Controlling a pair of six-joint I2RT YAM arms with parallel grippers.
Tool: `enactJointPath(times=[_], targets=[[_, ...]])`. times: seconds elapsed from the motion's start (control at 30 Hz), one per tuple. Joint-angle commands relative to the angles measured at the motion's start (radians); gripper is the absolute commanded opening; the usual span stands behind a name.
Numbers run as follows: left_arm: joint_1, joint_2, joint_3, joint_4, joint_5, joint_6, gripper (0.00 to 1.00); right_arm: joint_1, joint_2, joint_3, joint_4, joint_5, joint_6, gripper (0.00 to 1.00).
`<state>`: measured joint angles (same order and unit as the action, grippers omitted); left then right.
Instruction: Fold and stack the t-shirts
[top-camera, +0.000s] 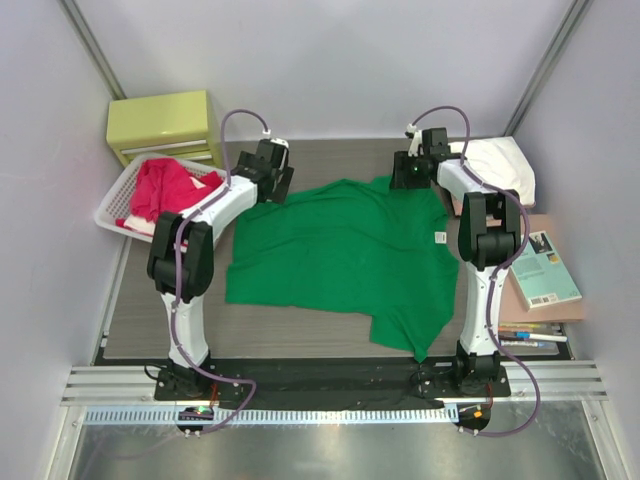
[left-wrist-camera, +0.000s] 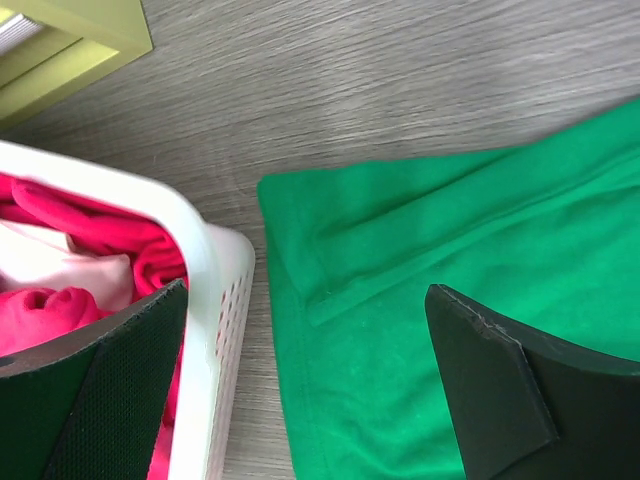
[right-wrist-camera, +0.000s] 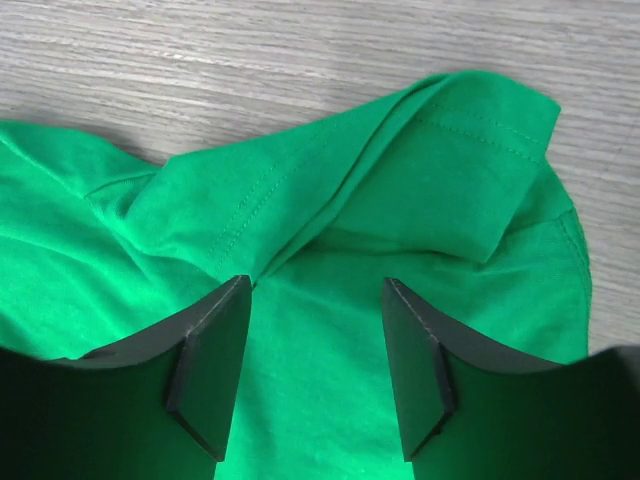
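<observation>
A bright green t-shirt (top-camera: 340, 250) lies spread on the wooden table, its small white neck label (top-camera: 438, 237) near the right arm. My left gripper (top-camera: 272, 175) is open above the shirt's far left corner (left-wrist-camera: 300, 215), beside the basket; nothing is between its jaws. My right gripper (top-camera: 408, 172) is open above the shirt's far right sleeve (right-wrist-camera: 450, 170), which is folded and rumpled; its fingers (right-wrist-camera: 215, 365) stand over green cloth without holding it. Red t-shirts (top-camera: 165, 190) and a pale pink one (left-wrist-camera: 60, 265) lie in the basket.
A white slatted basket (top-camera: 110, 205) stands at the far left, its rim close to my left gripper (left-wrist-camera: 215, 300). A yellow-green drawer box (top-camera: 165, 125) is behind it. White folded cloth (top-camera: 495, 165), a teal book (top-camera: 545, 270) and pens (top-camera: 530, 335) are at the right.
</observation>
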<state>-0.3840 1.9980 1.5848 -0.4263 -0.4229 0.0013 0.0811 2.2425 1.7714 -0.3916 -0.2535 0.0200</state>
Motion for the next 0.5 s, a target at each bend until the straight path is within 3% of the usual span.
enactJointPath(times=[0.0, 0.2, 0.47], targets=[[-0.052, -0.031, 0.018, 0.041, 0.095, -0.006, 1.0, 0.003, -0.083, -0.024, 0.069, -0.013, -0.014, 0.64], [-0.053, -0.015, 0.004, 0.09, -0.038, 0.046, 1.0, 0.002, -0.05, -0.026, 0.079, -0.065, -0.002, 0.64], [-0.043, 0.048, 0.012, 0.138, -0.094, 0.091, 1.0, 0.005, 0.025, 0.019, 0.094, -0.073, 0.018, 0.64]])
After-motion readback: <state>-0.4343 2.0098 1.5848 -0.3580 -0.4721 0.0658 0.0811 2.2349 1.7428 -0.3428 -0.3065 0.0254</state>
